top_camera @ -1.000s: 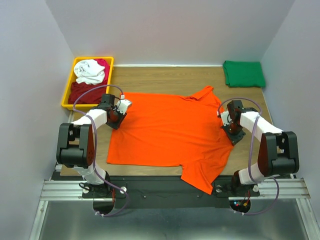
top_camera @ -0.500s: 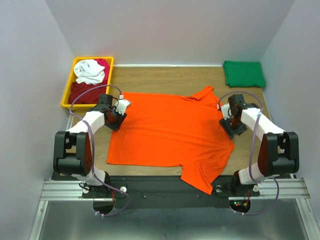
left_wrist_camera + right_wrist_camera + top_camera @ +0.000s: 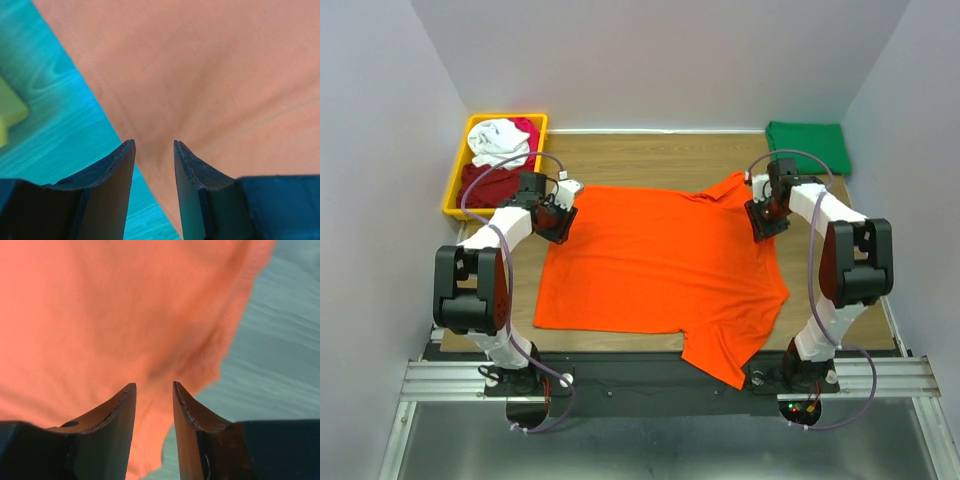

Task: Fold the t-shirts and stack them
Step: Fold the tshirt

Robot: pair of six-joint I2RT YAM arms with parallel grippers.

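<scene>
A bright orange t-shirt [image 3: 660,265] lies spread flat on the wooden table, one corner hanging over the near edge. My left gripper [image 3: 560,222] hovers at its far left corner. In the left wrist view the left gripper [image 3: 154,142] stands open, with the orange cloth's [image 3: 210,75] edge showing between the fingers. My right gripper [image 3: 760,222] is at the far right corner by the sleeve. It is open in the right wrist view [image 3: 154,385], above the orange hem [image 3: 100,305]. A dark green t-shirt [image 3: 807,147] lies folded at the far right.
A yellow bin [image 3: 457,172] at the far left holds a crumpled white t-shirt [image 3: 500,143] on dark red cloth [image 3: 492,185]. Grey walls close in both sides and the back. Bare wood [image 3: 650,155] shows behind the orange shirt.
The right gripper has opened and moved from the shirt's right edge back to its far right corner. The left gripper has shifted slightly farther back along the left edge.
</scene>
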